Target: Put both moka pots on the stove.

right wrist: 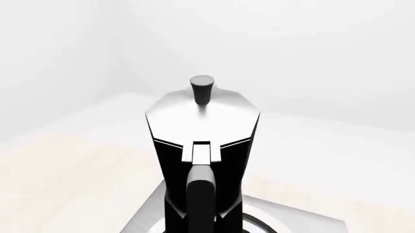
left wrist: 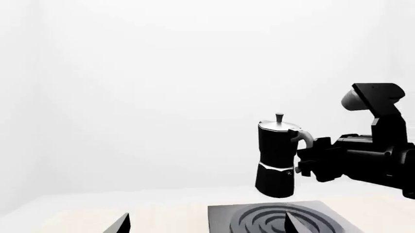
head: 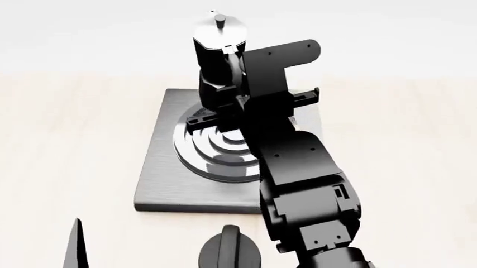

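One moka pot (head: 216,61), black with a silver lid and knob, hangs upright just above the stove (head: 160,167), over the raised rings. My right gripper (head: 238,84) is shut on its curved handle. The left wrist view shows the pot (left wrist: 275,160) clear of the plate (left wrist: 227,218), with the right gripper (left wrist: 310,162) on the handle. The right wrist view shows the pot (right wrist: 201,141) from behind its handle, over the stove (right wrist: 146,221). My left gripper (left wrist: 207,225) is open and empty, near the stove's front left corner. The second moka pot is out of view.
A round black knob with a ridge (head: 229,251) sits in front of the stove's near edge. One left gripper finger (head: 75,245) shows at the bottom left of the head view. The light wooden table (head: 67,139) spreads on both sides of the stove.
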